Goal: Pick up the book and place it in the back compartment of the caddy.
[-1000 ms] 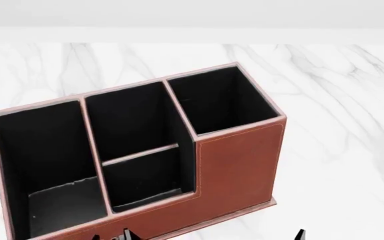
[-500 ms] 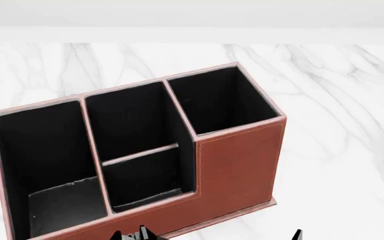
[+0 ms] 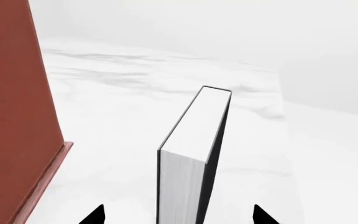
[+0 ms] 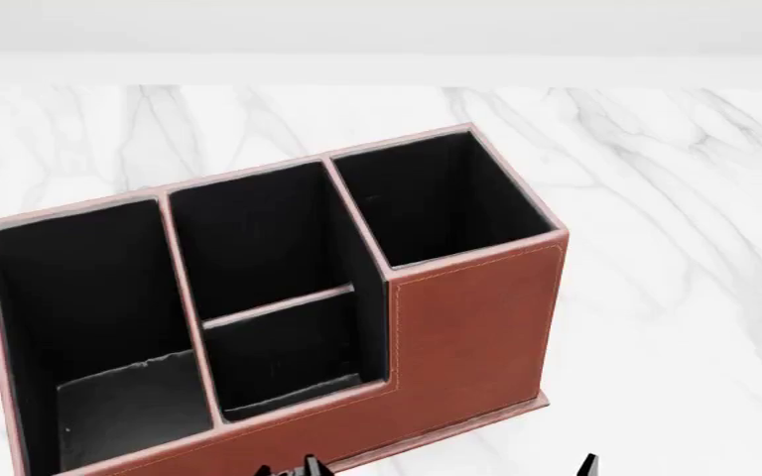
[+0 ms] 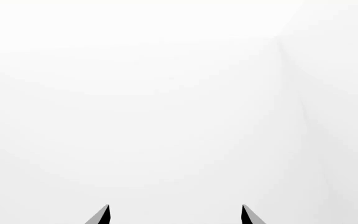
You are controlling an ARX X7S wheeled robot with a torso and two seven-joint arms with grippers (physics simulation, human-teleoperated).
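Between spread left gripper fingertips: book, upright, page-edge up, beside caddy.

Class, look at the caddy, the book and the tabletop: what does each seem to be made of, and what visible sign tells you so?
The caddy: reddish-brown leather-look skin, matte, with plain, paler pinkish rims; lining plain black. Real or faux leather cannot be told.
The book: thin black cover boards around a white page block, likely paper.
The tabletop: white with grey veins, marble-look, smooth.

left gripper jaws spread wide, tips apart; right gripper likewise spread, nothing between tips.
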